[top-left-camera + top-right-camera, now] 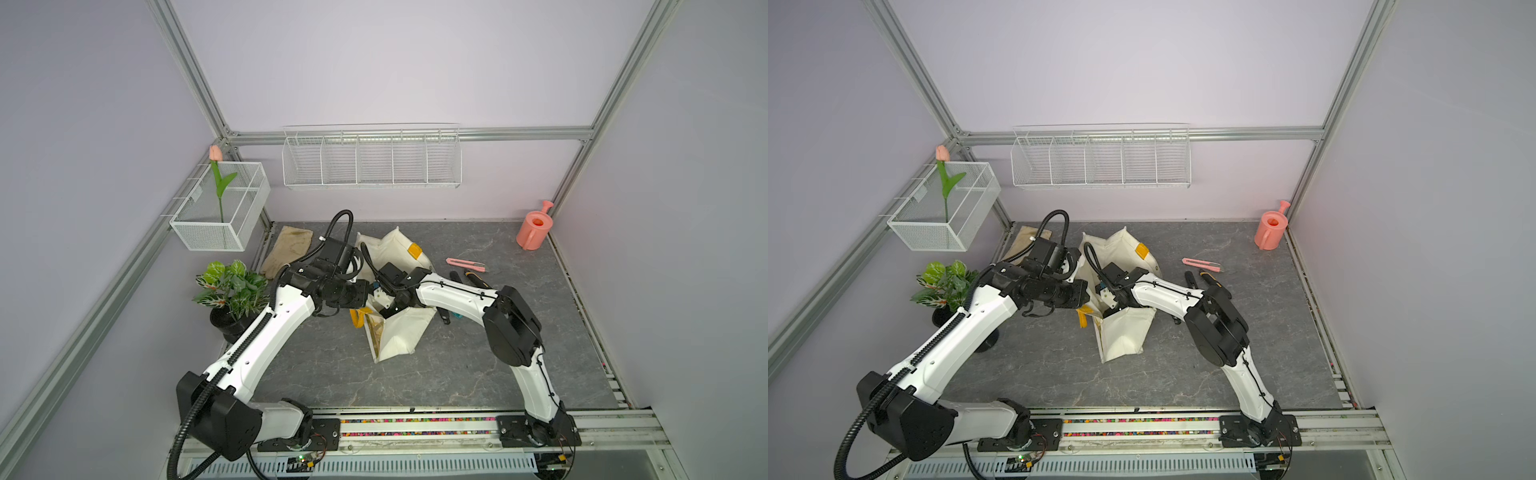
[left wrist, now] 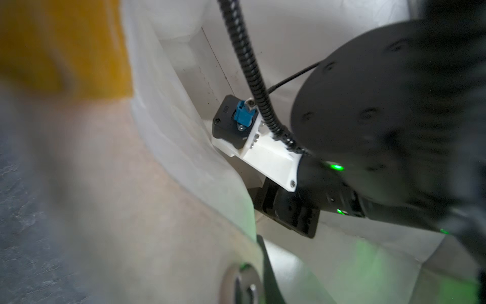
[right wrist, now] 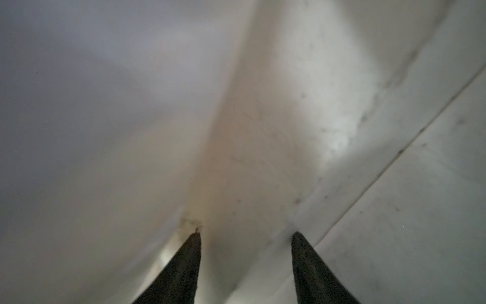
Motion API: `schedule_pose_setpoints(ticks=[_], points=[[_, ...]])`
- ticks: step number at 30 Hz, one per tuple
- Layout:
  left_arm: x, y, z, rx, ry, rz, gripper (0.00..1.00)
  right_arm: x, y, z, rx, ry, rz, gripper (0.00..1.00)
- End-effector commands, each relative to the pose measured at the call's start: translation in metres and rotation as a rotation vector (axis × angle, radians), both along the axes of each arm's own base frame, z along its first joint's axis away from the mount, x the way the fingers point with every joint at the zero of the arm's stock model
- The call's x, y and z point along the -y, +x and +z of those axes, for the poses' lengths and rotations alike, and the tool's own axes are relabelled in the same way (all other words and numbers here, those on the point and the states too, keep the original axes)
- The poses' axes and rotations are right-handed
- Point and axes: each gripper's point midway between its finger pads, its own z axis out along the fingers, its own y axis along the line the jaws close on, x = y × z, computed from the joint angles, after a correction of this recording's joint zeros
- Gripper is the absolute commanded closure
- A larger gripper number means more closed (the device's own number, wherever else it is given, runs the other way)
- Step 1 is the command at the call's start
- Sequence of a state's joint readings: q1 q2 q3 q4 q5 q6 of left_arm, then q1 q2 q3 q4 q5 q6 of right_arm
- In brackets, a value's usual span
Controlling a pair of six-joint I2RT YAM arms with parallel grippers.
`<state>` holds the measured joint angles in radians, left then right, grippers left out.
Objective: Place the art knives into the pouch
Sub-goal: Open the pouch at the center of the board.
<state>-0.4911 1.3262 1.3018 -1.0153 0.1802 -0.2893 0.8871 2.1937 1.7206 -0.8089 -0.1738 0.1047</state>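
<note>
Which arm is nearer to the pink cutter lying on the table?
Right. The right arm runs close by the pink cutter, reaching into the pouch. The left arm is across the pouch, on the side away from it.

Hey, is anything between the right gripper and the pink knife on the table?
Yes. The right gripper is open inside the pouch, so the pouch's cream wall stands between it and the pink knife outside.
</note>
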Motion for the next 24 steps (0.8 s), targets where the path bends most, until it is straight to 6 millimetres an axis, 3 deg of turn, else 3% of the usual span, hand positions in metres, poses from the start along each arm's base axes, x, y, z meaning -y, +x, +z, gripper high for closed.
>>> schedule_pose_setpoints(ticks=[1,6,13,21,24], points=[[-0.012,0.016,0.055,0.185,-0.024,0.068,1.0,0.042,-0.01,-0.036,-0.044,-0.211,-0.004,0.42],[-0.039,0.014,0.076,0.216,-0.008,0.122,1.0,0.09,-0.007,-0.041,-0.037,-0.36,-0.045,0.41],[-0.055,0.019,0.063,0.183,0.027,0.147,1.0,0.14,0.0,-0.017,-0.004,-0.426,-0.106,0.4],[-0.073,0.041,0.047,0.145,0.081,0.186,1.0,0.147,-0.013,0.008,-0.011,-0.405,-0.052,0.39],[-0.061,0.046,0.049,0.136,0.034,0.141,1.0,0.14,-0.012,0.006,-0.023,-0.375,-0.044,0.38]])
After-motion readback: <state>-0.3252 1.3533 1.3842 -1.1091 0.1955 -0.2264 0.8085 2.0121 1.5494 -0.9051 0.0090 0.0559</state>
